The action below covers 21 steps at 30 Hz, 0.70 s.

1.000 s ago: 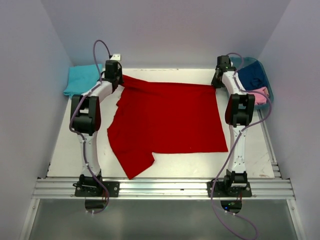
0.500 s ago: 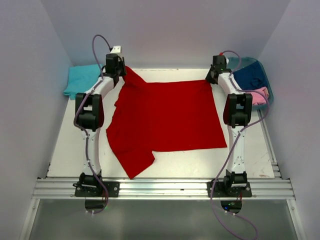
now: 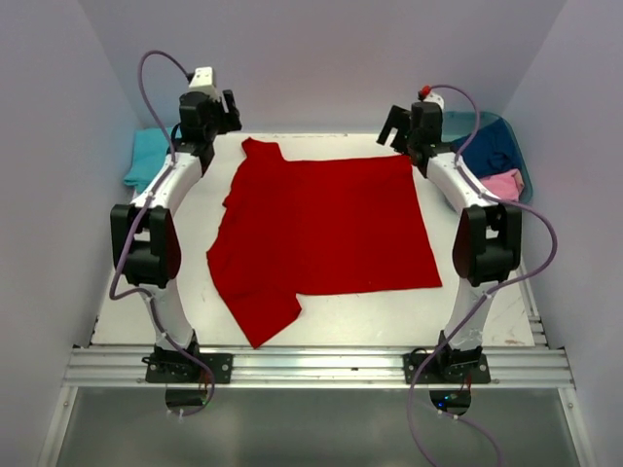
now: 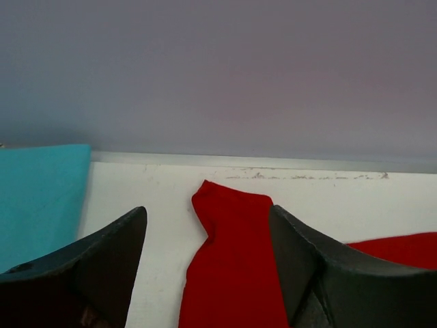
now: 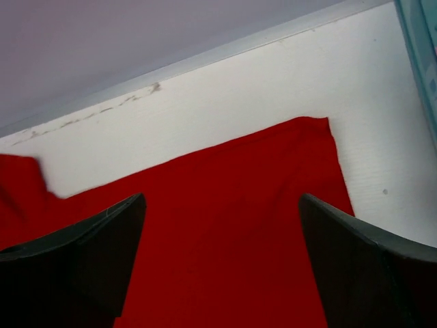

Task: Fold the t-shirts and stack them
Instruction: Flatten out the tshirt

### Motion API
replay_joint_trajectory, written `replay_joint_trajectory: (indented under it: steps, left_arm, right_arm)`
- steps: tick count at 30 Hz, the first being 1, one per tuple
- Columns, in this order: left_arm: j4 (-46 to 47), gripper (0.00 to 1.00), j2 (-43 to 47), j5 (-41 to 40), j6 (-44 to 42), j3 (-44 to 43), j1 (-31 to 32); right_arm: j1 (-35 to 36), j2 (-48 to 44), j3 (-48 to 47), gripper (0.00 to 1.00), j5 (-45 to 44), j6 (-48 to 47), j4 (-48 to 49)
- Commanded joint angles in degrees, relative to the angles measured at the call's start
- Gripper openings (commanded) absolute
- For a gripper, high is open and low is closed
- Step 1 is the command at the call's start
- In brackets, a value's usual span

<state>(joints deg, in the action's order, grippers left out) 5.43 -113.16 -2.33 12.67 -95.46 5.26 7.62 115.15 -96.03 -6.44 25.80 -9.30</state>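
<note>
The big red t-shirt (image 3: 326, 229) lies spread flat across the middle of the white desk (image 3: 127, 292). Its body fills the centre of the overhead view. One sleeve pokes toward the upper left and the other hangs toward the lower left, near the front rail. Nothing is holding it.

The left end effector (image 3: 222, 112) hangs above the upper left part of the desk with its fingers spread wide and nothing between them. In its own camera, the tip of the red sleeve (image 4: 232, 260) lies on the desk (image 4: 328, 198) in the gap below the left end effector (image 4: 206, 212). The turquoise t-shirt (image 4: 37, 198) sits at the left edge of that view.

From above, that turquoise t-shirt (image 3: 146, 156) rests in the upper left corner, partly behind the left arm.

The right end effector (image 3: 397, 126) hovers over the shirt's upper right corner, also open and empty. Its camera looks down between the parted fingers of the right end effector (image 5: 222, 198) at the red cloth (image 5: 225, 232) and its squared corner. A sliver of the teal basket (image 5: 416, 41) shows at the upper right.

In the overhead view, the basket (image 3: 516, 136) stands at the upper right and holds the navy t-shirt (image 3: 492, 151). The pink t-shirt (image 3: 504, 183) is at the basket's near end.
</note>
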Motion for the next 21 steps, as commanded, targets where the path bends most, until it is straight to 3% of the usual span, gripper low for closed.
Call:
replay_joint_trajectory:
  steps: [1,2,3,4,5,16,21]
  left_arm:
    - [-3.1,0.72,2.1,0.1,0.6,6.8,-0.4]
    - [-4.1,0.4,1.8,-0.4,0.9,8.9,-0.4]
    - [-7.9,0.23,1.0,-1.4,1.7,9.6,-0.5]
    - [-9.3,0.08,0.3,-3.5,2.1,10.0,-0.5]
    - [-10.4,0.0,-0.4,-4.3,2.7,11.4,-0.5]
    - [-9.0,0.0,4.4,-9.9,9.0,22.9,-0.9]
    - [-10.6,0.0,7.2,-7.4,11.7,25.9,-0.9]
  right_arm:
    - [2.6,-5.4,4.6,0.92,0.9,-1.5,1.1]
    - [2.8,-5.9,6.2,0.52,2.2,-1.4,0.3]
    - [2.9,-6.4,6.6,0.18,4.4,-1.1,-2.6]
    - [3.2,-6.5,7.2,0.0,4.9,-0.4,-4.3]
    - [3.5,-6.8,8.2,0.0,5.9,0.1,-5.4]
    - [13.6,-8.8,16.0,0.0,10.9,-1.7,-12.5]
    - [14.4,-5.8,16.0,0.0,4.7,0.5,-17.0]
